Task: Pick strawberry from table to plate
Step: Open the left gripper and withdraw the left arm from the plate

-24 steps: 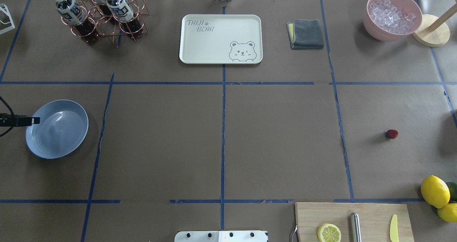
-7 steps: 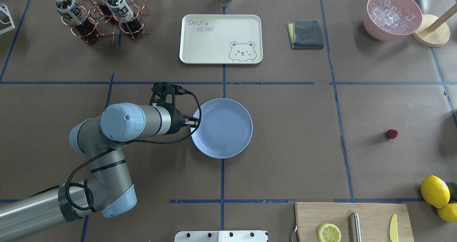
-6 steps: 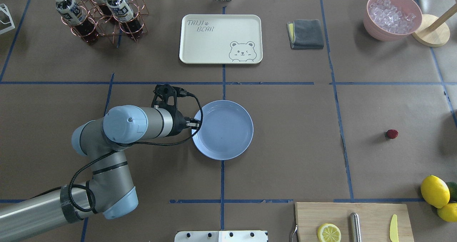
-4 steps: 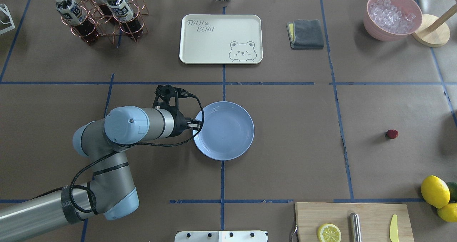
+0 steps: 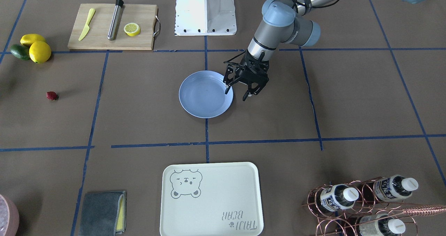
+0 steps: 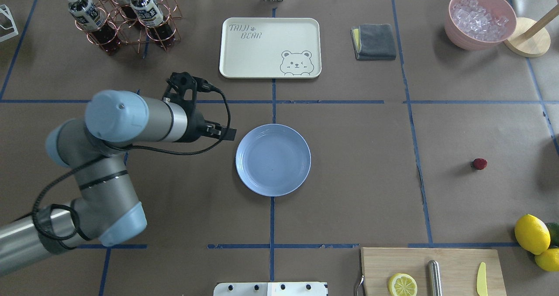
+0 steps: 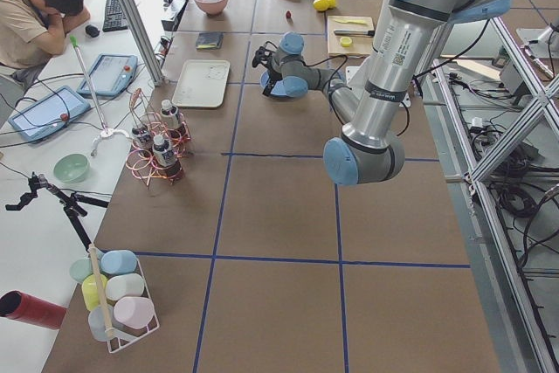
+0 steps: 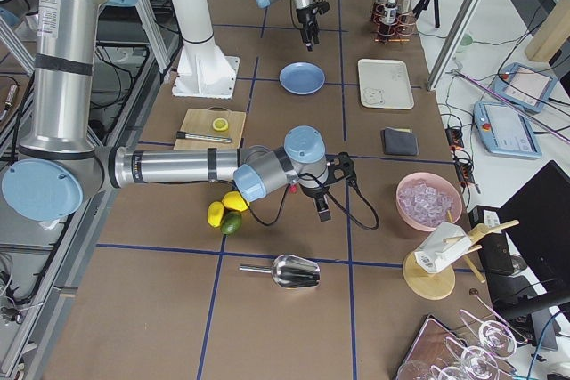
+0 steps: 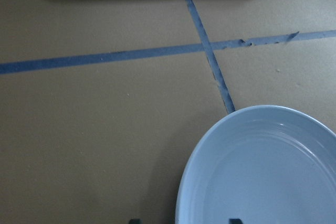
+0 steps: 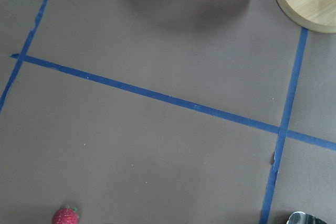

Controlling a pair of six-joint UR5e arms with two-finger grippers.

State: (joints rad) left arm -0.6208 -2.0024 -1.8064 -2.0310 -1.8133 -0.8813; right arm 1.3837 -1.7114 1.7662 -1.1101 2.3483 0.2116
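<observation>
The strawberry (image 6: 479, 163), small and dark red, lies alone on the brown table (image 6: 349, 178) at the right; it also shows as the strawberry (image 5: 52, 96) and at the bottom edge of the right wrist view (image 10: 65, 216). The light-blue plate (image 6: 273, 160) rests empty at the table's centre. My left gripper (image 5: 237, 94) hangs open just off the plate's left rim, holding nothing, above the plate (image 9: 262, 171). My right gripper (image 8: 322, 211) shows in the exterior right view, above the table near the lemons; I cannot tell whether it is open or shut.
A cream bear tray (image 6: 270, 47), a folded grey cloth (image 6: 374, 41), a bottle rack (image 6: 126, 16) and a pink bowl of ice (image 6: 480, 18) line the far side. A cutting board (image 6: 432, 270) with a lemon half and lemons (image 6: 532, 234) sit near right.
The left gripper carried the plate from the table's left edge to the centre, then let go of its rim, opened and drew back up and to the left. The strawberry has not moved.
</observation>
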